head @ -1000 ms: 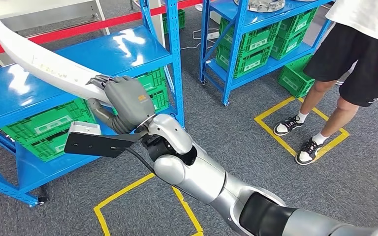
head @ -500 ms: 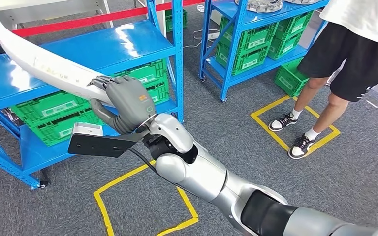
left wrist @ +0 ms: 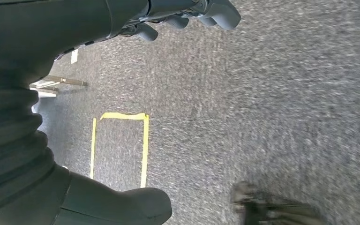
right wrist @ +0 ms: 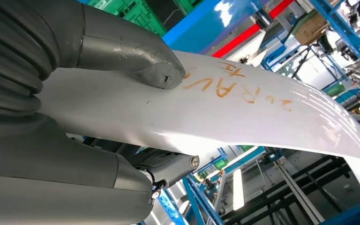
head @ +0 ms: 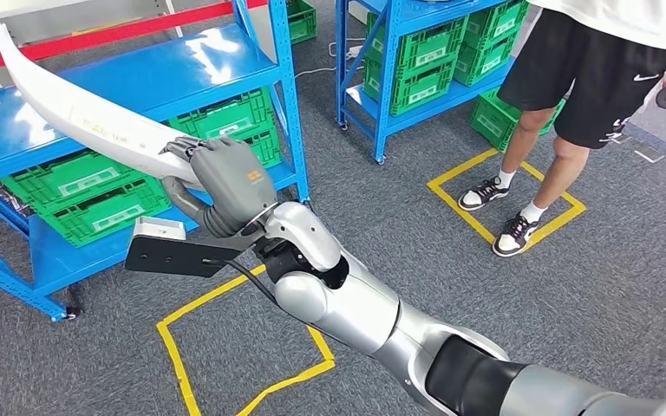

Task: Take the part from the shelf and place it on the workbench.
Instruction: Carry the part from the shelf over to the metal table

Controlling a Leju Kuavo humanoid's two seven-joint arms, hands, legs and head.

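Note:
The part [head: 87,121] is a long, curved white panel with orange writing on it. My right hand [head: 225,178] grips its near end, and the far end reaches up over the top of the blue shelf [head: 225,61]. In the right wrist view the grey thumb [right wrist: 136,61] presses on the white panel [right wrist: 243,112] and the darker fingers hold it from the other side. My left hand [left wrist: 75,28] hangs over the grey carpet, fingers spread and holding nothing.
Green crates [head: 78,195] fill the shelf's lower levels. A second blue shelf [head: 381,95] with green crates stands further back. A person [head: 572,87] stands at the right, feet in a yellow taped square [head: 451,186]. Another taped square [head: 173,347] lies under my arm.
The whole picture has shifted left, so the camera has moved. My right hand keeps its grip, and the panel's far end has swung rightward over the shelf top.

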